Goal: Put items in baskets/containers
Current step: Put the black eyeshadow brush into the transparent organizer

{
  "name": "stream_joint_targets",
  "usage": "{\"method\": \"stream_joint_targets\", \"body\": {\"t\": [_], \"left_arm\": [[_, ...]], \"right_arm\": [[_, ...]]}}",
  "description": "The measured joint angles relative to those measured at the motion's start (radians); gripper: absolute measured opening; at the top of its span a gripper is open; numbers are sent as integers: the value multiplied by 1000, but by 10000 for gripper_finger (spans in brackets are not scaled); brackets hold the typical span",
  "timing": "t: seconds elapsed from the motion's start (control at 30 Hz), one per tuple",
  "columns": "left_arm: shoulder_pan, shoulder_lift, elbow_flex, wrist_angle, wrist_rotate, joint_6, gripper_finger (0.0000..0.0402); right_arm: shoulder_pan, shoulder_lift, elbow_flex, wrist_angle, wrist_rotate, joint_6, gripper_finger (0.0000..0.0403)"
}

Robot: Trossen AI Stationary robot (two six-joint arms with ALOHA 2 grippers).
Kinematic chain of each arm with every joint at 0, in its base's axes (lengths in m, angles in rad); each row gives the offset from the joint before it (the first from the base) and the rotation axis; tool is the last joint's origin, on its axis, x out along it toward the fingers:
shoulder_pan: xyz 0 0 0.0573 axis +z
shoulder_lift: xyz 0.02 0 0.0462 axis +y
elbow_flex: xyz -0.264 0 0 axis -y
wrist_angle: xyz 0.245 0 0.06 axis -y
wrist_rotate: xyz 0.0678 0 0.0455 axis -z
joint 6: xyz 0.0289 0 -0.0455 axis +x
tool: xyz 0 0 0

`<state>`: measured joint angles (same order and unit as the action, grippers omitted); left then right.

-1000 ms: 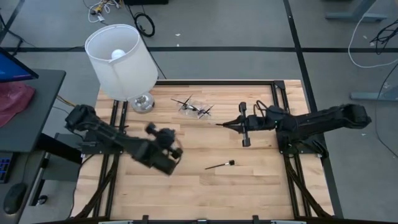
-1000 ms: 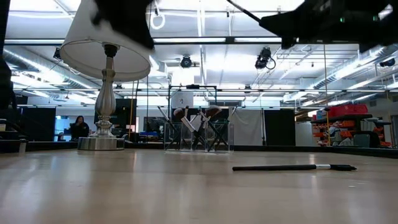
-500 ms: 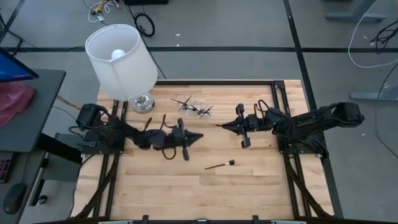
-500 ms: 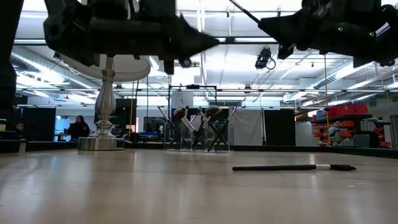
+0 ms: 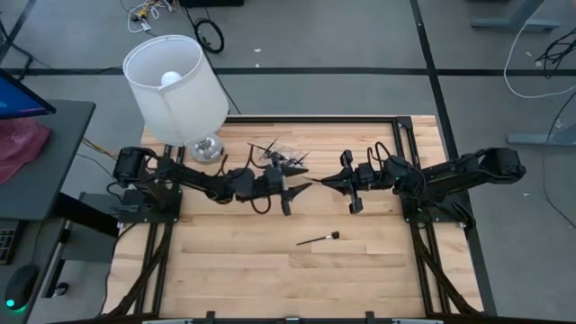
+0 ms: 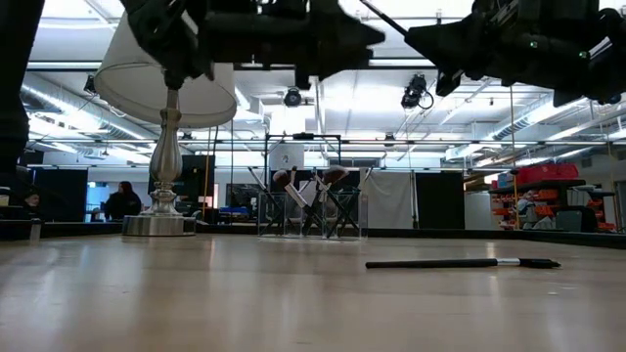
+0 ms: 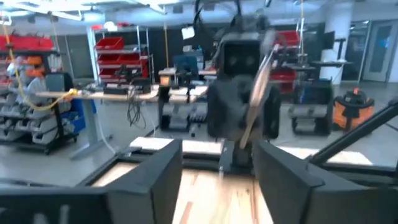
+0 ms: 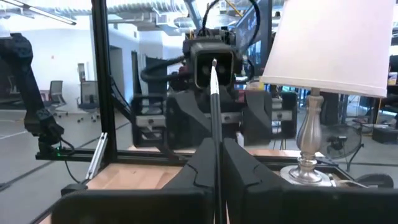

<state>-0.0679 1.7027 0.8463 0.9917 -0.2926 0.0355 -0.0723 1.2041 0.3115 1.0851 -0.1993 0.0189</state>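
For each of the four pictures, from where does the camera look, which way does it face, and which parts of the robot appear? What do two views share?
High view: above the table, facing down; both arms, left gripper, right gripper.
Low view: at tabletop height, facing across to the lamp, container and loose brush; arms overhead.
Left wrist view: faces the right arm between its own open fingers.
Right wrist view: faces the left arm over its shut fingers, which grip a brush.
Shared: high and low views both show the loose brush; the wrist views face each other.

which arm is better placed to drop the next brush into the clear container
Left. The right gripper is shut on a brush. The left gripper is open, holding nothing, facing it, raised beside the clear container.
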Motion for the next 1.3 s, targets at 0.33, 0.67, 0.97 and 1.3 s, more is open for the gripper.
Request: {"method": "stream_joint_targets", "body": {"t": [0.33,0.67,0.97,1.3], "left_arm": [[0,0,96,-85,28,37,209],[-1,0,122,-79,28,37,142],[-1,0,122,-85,29,29,56],[-1,0,122,-75,75,-33,20]], "right_arm": [[0,0,0,15,0,0,8],[0,0,0,14,0,0,8],[0,0,0,15,38,-101,9],[0,-1,2,-5,41,-136,58]]}}
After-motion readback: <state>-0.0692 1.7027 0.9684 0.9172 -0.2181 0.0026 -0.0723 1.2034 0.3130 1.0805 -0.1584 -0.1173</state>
